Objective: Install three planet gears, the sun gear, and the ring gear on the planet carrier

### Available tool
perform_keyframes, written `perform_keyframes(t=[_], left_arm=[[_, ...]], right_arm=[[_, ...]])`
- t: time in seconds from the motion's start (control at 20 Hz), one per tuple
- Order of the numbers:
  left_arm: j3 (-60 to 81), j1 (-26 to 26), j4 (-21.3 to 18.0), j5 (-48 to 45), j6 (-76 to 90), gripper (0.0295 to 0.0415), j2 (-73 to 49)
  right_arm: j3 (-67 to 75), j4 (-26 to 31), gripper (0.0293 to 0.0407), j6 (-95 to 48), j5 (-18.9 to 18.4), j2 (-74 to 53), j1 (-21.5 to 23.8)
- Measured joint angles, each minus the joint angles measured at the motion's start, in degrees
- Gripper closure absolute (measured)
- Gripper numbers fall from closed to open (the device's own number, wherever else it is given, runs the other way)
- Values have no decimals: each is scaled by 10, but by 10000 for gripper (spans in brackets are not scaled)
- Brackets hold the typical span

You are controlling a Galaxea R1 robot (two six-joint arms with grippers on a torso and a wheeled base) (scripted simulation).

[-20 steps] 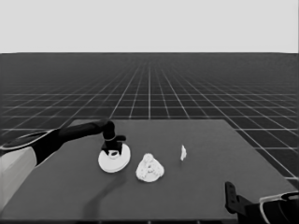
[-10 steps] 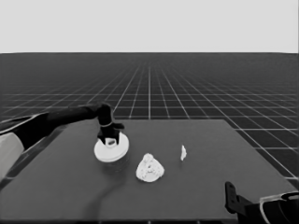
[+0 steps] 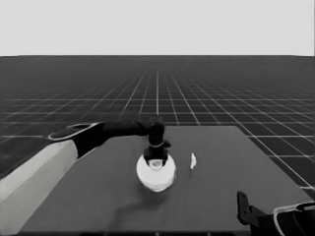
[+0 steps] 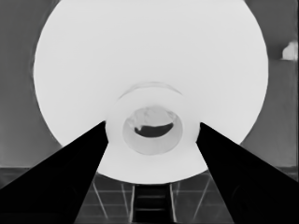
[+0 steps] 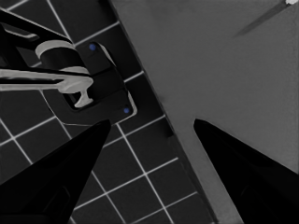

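Shift: left arm swung from the table's left part toward the middle, bringing the larger round part over the spot where the smaller round part and its gears stood in view a second ago; these now hidden beneath it.
Table (image 3: 236, 196): dark, bearing all the parts.
Larger round part (image 3: 156, 173): the ring gear; near the table's middle, under the left gripper, whether seated or hanging just above impossible to tell.
Left gripper (image 3: 155, 158): directly over the disc; fingers (image 4: 70, 182) spread to either side of the raised hub and closed against it, holding the part.
Hub opening (image 4: 152, 129): something white and a dark gap glimpsed through it, probably the gears below.
Key relation: disc's axis upright, lying straight down from the fingers; lowering square over the stack likely the decisive thing, teeth liable to catch if off-centre.
Right gripper (image 5: 152, 128): parked at the near right corner, fingers apart, holding nothing.
Thin white piece (image 3: 193, 161): just right of the disc, apart from it.
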Motion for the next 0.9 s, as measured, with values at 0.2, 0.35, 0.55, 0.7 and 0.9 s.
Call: perform_keyframes(t=[0.2, 0.35, 0.55, 0.7, 0.9], left_arm=[[-12, 1, 1, 1, -2, 362, 13], [-36, 46, 44, -11, 12, 362, 19], [-43, 55, 54, -14, 16, 362, 21], [-43, 56, 55, -15, 16, 362, 22], [-43, 57, 55, -16, 30, 362, 22]], right_arm=[[0, 0, 315, 0, 0, 0, 0], [0, 0, 315, 0, 0, 0, 0], [0, 0, 315, 0, 0, 0, 0], [0, 0, 315, 0, 0, 0, 0], [0, 0, 315, 0, 0, 0, 0]])
